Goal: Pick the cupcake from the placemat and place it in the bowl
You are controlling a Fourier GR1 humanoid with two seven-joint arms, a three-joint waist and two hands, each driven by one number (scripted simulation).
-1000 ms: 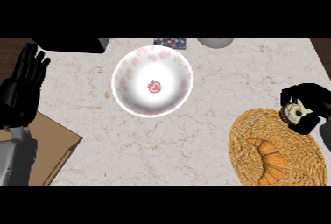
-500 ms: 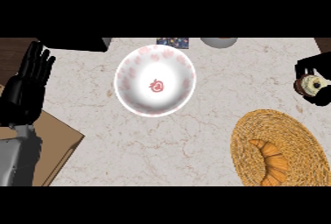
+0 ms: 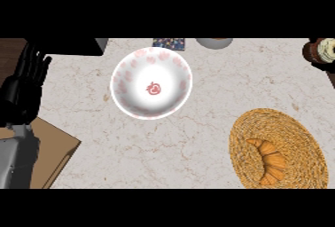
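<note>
One white bowl (image 3: 152, 84) with pink marks sits near the counter's (image 3: 209, 119) far edge, with a dark speckled item right behind it and open marble on its other sides. One woven placemat (image 3: 297, 137) carrying one croissant (image 3: 270, 159) fills the near right corner. At the far right corner, the right hand (image 3: 309, 53) curls round the one cupcake (image 3: 325, 49). The left hand (image 3: 25, 86) rests open, fingers up, at the left edge.

The pale marble-look surface (image 3: 209, 128) is smooth and faintly shiny, with thin brown veins. The round white bowl with pink blotches (image 3: 134, 71) looks glazed and glossy. The round tan placemat (image 3: 304, 146) is coarse woven straw, matt. The flat brown board (image 3: 56, 150) looks like matt wood. The black left robot hand (image 3: 26, 86) and black right robot hand (image 3: 309, 51) look matt; the small cream cupcake (image 3: 325, 48) shows ridged sides.
</note>
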